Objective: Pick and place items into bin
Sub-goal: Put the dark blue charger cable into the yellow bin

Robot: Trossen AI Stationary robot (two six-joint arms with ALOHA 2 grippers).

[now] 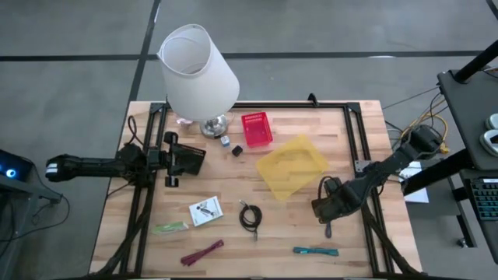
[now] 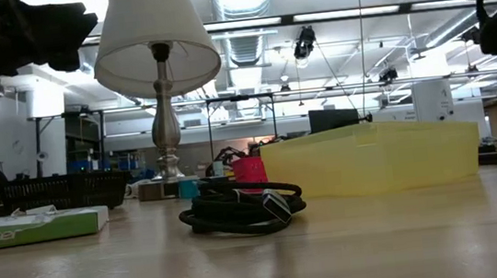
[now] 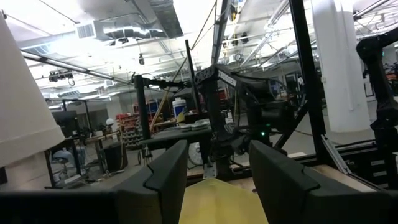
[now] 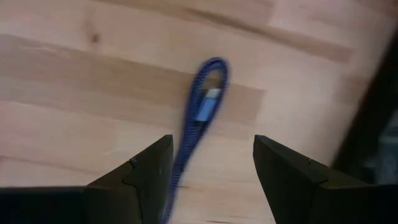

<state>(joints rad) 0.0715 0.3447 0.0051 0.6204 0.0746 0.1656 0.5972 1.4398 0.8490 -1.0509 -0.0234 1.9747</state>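
Observation:
My right gripper (image 1: 325, 211) hovers low over the table's near right part, fingers open. In the right wrist view a blue cable (image 4: 202, 118) lies on the wood between and ahead of the open fingers (image 4: 211, 146), apart from both. The high view shows it as a thin dark strip (image 1: 327, 229). My left gripper (image 1: 196, 159) waits open at mid-left, pointing at the yellow bin (image 1: 292, 166). Flat on the table lie a teal tie (image 1: 316, 250), a maroon tie (image 1: 202, 253), a green strip (image 1: 171, 228), a white card packet (image 1: 206, 211), a black coiled cable (image 1: 250, 216) and a tiny dark cube (image 1: 224, 141).
A big white lamp (image 1: 198, 70) stands at the far left-centre, with a red basket (image 1: 256, 130) beside it. A black frame rail (image 1: 359, 148) runs along the table's right side near my right arm. Bare wood lies between the cable and the teal tie.

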